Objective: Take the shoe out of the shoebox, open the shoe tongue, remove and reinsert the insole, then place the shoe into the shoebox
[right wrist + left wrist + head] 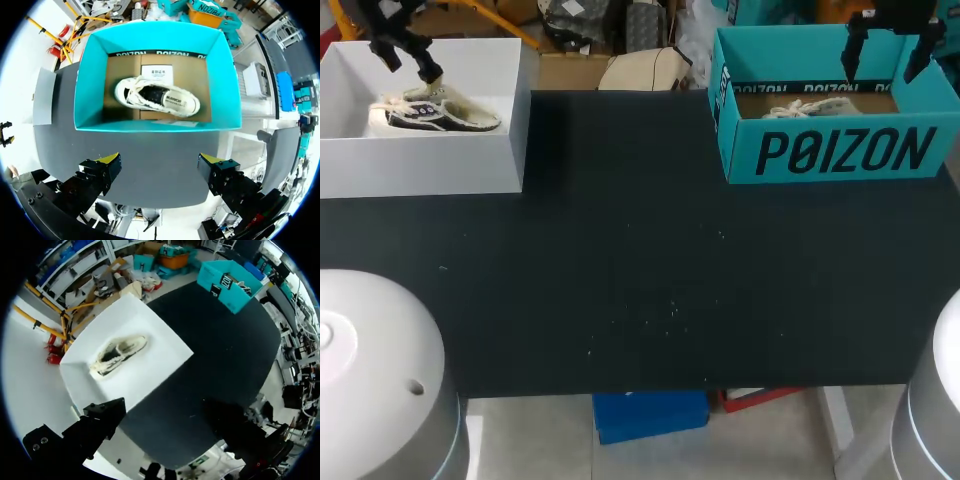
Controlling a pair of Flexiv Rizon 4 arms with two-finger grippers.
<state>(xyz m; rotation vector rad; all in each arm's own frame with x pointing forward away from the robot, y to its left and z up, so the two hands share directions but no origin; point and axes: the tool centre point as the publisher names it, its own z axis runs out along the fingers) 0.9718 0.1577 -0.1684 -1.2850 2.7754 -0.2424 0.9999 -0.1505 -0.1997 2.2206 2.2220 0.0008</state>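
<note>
On your counter (640,280) two boxes stand along the far edge, well apart. The open box (420,165) is at the far left corner and the shoebox (840,150) at the far right. One shoe (440,112) lies inside the open box, and a second shoe (157,96) lies on the shoebox floor. Your left end effector (410,68) hangs above the open box, just over its shoe. Your right end effector (882,65) hangs above the shoebox.
</note>
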